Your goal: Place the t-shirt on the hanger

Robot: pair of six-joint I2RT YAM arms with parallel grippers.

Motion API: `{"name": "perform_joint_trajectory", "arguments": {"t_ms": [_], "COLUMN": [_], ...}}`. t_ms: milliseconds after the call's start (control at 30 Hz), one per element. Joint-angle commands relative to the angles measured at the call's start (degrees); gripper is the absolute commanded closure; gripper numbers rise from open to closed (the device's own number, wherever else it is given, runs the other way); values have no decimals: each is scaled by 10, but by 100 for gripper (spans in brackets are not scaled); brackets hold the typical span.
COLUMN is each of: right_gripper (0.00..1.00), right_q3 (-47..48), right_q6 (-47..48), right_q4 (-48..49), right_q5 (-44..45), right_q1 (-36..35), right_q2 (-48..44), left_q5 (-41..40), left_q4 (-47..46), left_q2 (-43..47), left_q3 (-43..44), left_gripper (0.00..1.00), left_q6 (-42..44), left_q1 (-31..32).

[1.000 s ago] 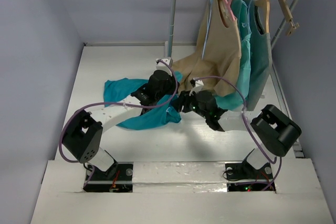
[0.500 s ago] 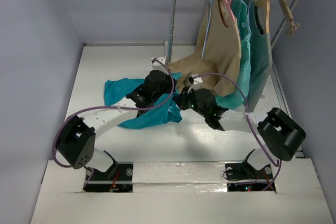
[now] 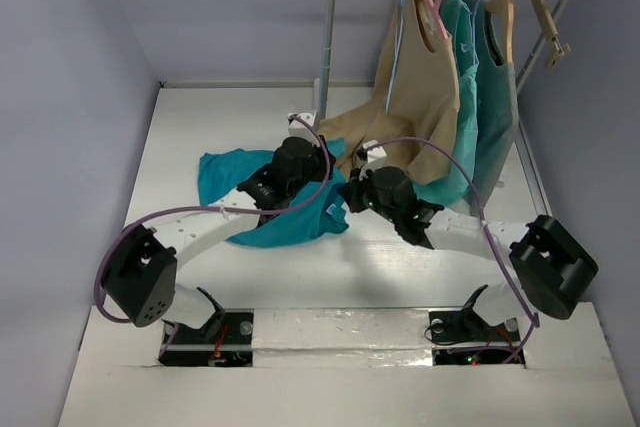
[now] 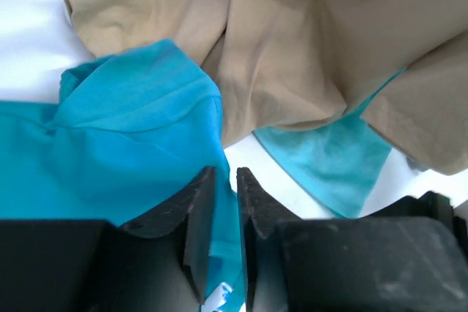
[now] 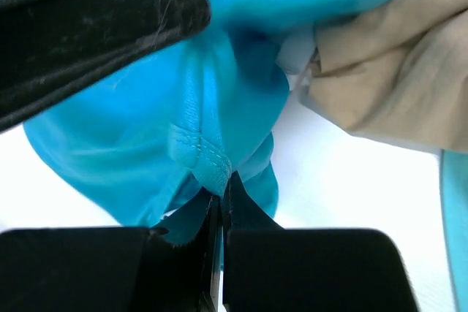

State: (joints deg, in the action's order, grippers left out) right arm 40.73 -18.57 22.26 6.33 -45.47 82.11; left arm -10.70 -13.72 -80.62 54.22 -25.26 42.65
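Pinching t-shirt [image 4: 131, 137]: right hand [image 5: 221, 193], clamped. Left hand opening.

White table [image 3: 230, 117], matte. The t-shirt [image 3: 222, 172] lies crumpled on it: the bulk spreads to the left of the left gripper [image 4: 223, 180], and one fold runs across to the right gripper [image 5: 221, 195]. The hem of the beige shirt [image 3: 360, 132] rests on the surface just beyond both grippers. The foot of the rack post [image 3: 325, 67] stands beyond the left gripper, to its left.
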Motion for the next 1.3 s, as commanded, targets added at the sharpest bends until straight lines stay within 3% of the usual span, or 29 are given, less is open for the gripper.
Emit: {"name": "perform_joint_trajectory", "arguments": {"t_ms": [0,33,67,167,300,467,667,933,1033,1067,1167,1267], "right_gripper": [100,100,100,100,100,100,100,100,100,100,100,100], "right_q3": [50,58,67,96,125,144,145,139,138,137,136,142], "right_q6": [28,28,35,43,54,61,56,50,50,52,56,70], "right_q4": [-41,-55,-70,-117,-167,-206,-208,-207,-209,-209,-211,-220], "right_q5": [21,21,23,23,22,25,25,18,18,21,35,62], "right_q1": [-4,-4,-4,-4,-4,-4,-4,-4,-4,-4,-4,-4], "right_q2": [-24,-26,-27,-30,-27,-25,-31,-40,-41,-41,-39,-32], "left_q5": [12,16,17,-1,17,34,25,-56,-93,-98,-107,-100], "left_q4": [-32,-46,-57,-56,-65,-100,-110,-82,-68,-67,-73,-83], "left_q2": [39,53,67,116,159,153,100,28,8,7,20,49], "left_q3": [-27,-41,-57,-99,-147,-191,-171,-120,-106,-105,-113,-127], "left_gripper": [69,69,57,46,56,50,51,57,69,80,98,100], "left_q6": [17,17,19,19,28,41,71,96,102,101,94,83], "left_q1": [-3,-3,-3,-3,13,37,49,54,60,60,60,60]}}
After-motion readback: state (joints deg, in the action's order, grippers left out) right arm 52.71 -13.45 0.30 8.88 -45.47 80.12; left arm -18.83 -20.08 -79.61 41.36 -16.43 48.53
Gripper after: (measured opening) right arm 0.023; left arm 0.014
